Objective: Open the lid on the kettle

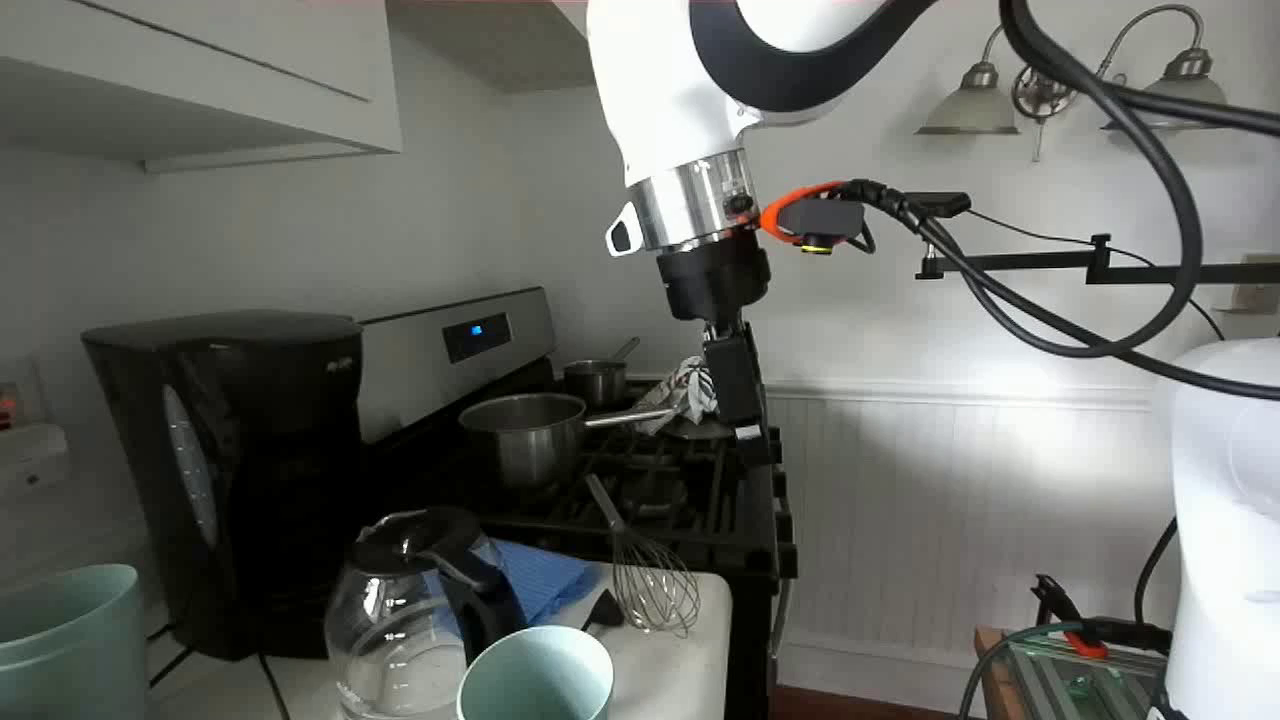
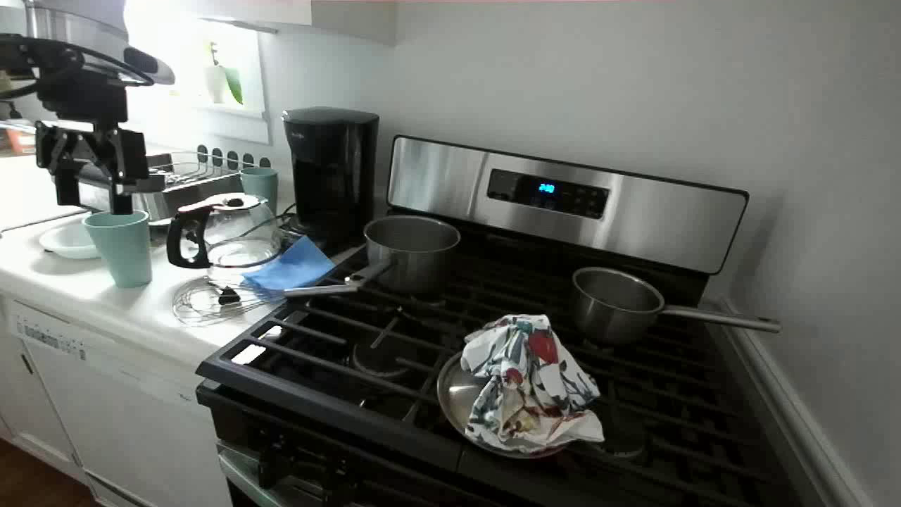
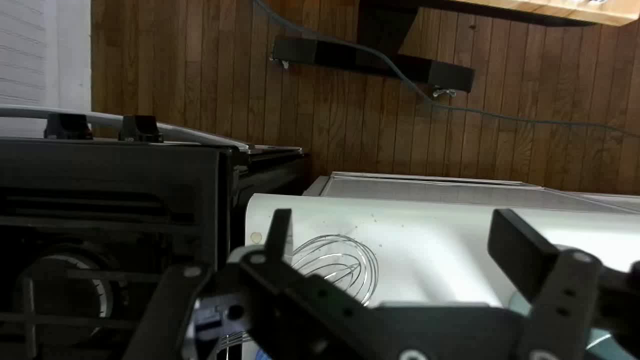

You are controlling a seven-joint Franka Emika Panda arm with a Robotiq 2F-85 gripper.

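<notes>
Kettle (image 1: 395, 620) stood upright on the counter (image 2: 158, 303), near the black coffee machine (image 2: 331, 165), its dark lid (image 1: 425, 540) sitting on top! And the gripper (image 2: 95, 201) hung well apart from that machine, its fingers (image 3: 520, 252) spread wide! Blue cloth (image 2: 295, 264) near the machine, whisk (image 1: 645, 570) farther off, and the larger saucepan (image 2: 412, 253) sat near it on the stove (image 2: 570, 204)!

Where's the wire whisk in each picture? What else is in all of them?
An exterior view: the wire whisk is low, near the middle, right of the glass kettle.
An exterior view: the wire whisk is left of center, just below the glass kettle.
Wrist view: the wire whisk, partly hidden, is below center.
Shared landmark: the gas stove, near the wire whisk each time.
</notes>
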